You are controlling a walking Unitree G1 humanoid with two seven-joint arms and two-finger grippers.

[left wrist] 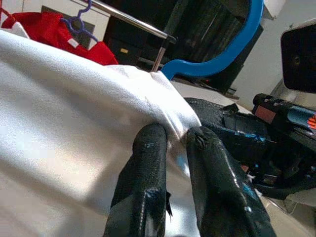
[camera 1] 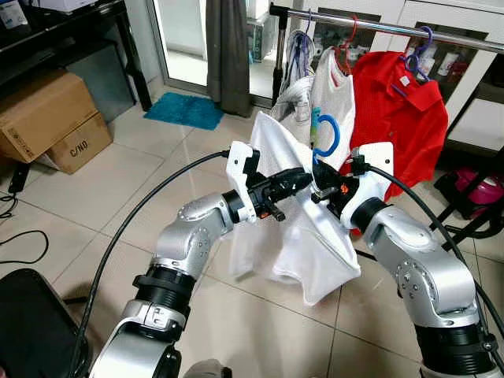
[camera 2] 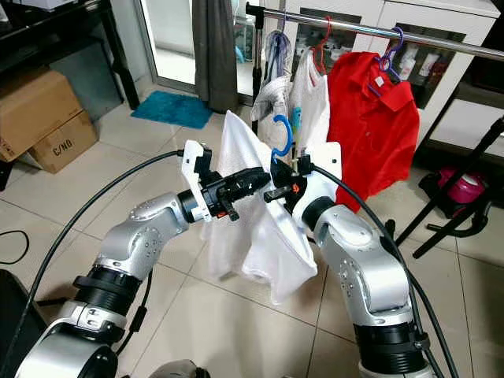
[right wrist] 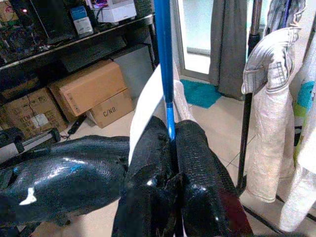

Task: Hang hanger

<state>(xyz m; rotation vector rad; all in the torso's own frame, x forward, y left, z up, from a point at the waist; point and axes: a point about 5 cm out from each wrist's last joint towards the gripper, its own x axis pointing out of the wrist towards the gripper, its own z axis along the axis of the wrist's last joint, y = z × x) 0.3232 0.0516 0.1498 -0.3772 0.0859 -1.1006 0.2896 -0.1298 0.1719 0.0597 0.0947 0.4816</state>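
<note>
We saw the right claw (right wrist: 170,140) clenched on the stem of the blue hanger (camera 1: 329,135), its fingers (right wrist: 197,163) pressed close around the thin blue shaft. The left claw (left wrist: 173,143) pinched a fold of the white garment (camera 1: 295,228) just beside it. The hanger's body was hidden inside the cloth; just its hook stood clear, held below the metal rail (camera 1: 378,25) and not on it. Behind hung a red shirt (camera 1: 402,118) on a purple hanger (camera 1: 416,59), partly covered by pale clothes (camera 1: 327,98). Cardboard boxes (camera 1: 47,118) stood on the tiled floor (camera 1: 118,189).
</note>
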